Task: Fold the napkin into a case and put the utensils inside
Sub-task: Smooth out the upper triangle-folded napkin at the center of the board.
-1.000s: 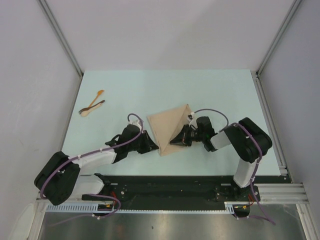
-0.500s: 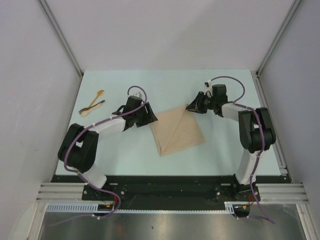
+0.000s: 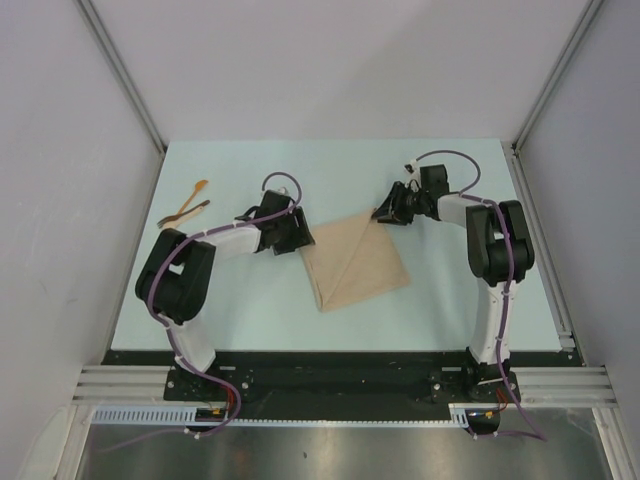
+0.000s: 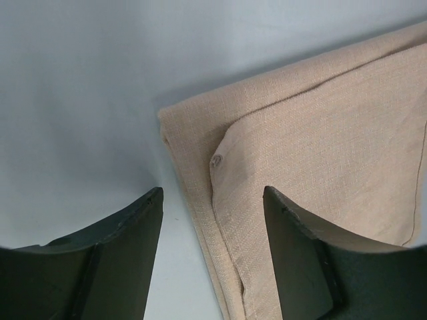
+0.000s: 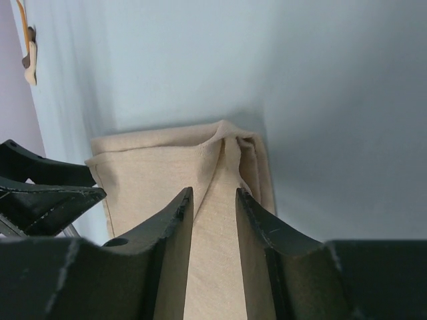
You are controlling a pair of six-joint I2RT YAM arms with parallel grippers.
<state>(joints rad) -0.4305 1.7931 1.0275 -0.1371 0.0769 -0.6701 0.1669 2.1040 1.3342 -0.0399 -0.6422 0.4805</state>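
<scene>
Top view: the napkin [image 3: 355, 265] is lying folded into a kite-ish shape around the middle of the table [image 3: 450, 180], with a crease running across it. The left gripper [image 3: 299, 240] is sitting at its 9 o'clock corner, and the right gripper [image 3: 381, 213] is sitting at its 12 o'clock tip. The utensils [image 3: 186, 208] are lying crossed out toward 10 o'clock, well apart from the cloth.

Left wrist view: the fingers are standing wide apart and gripping nothing. The napkin's layered corner is lying flat between them and spreading off toward 3 o'clock.

Right wrist view: these fingers are standing only slightly apart. Cloth is showing through the narrow gap, and they don't seem to be pinching it. The napkin's puckered tip is sitting at 12 o'clock, just past the fingertips.
</scene>
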